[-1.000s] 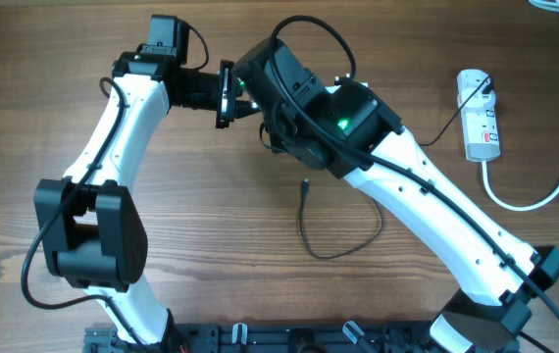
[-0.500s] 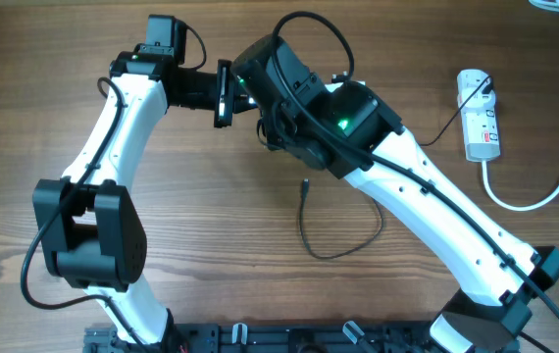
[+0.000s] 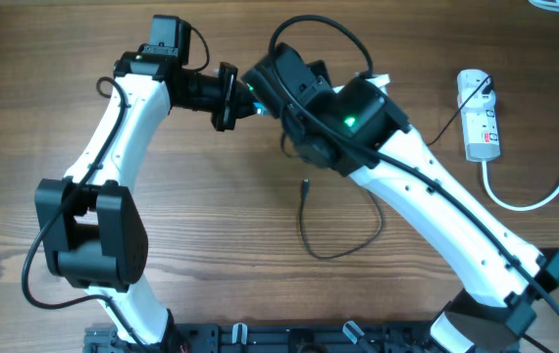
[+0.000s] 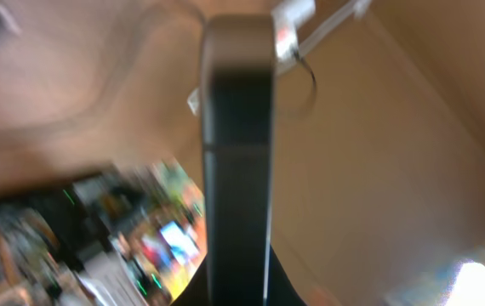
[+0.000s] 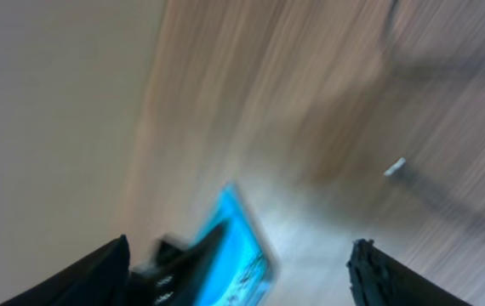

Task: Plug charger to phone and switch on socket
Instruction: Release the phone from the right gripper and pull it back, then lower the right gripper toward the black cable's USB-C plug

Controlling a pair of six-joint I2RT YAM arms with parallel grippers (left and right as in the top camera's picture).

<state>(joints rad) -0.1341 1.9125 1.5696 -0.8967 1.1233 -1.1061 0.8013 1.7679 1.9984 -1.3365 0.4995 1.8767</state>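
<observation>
Phone (image 5: 238,248) gripped edge-on in left pincer (image 3: 240,95) | right pincer (image 5: 242,246) open, fingers spread either side of turquoise screen | charger (image 3: 302,221) tip lying loose on counter (image 3: 211,216), apart from phone | socket (image 3: 480,118) at far right edge

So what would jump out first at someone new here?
At the top middle the left tool holds a flat turquoise-screened phone on edge, facing the open right tool. A thin black charger cable curls loose on the wooden table below them; a white oblong power strip lies at the right.
</observation>
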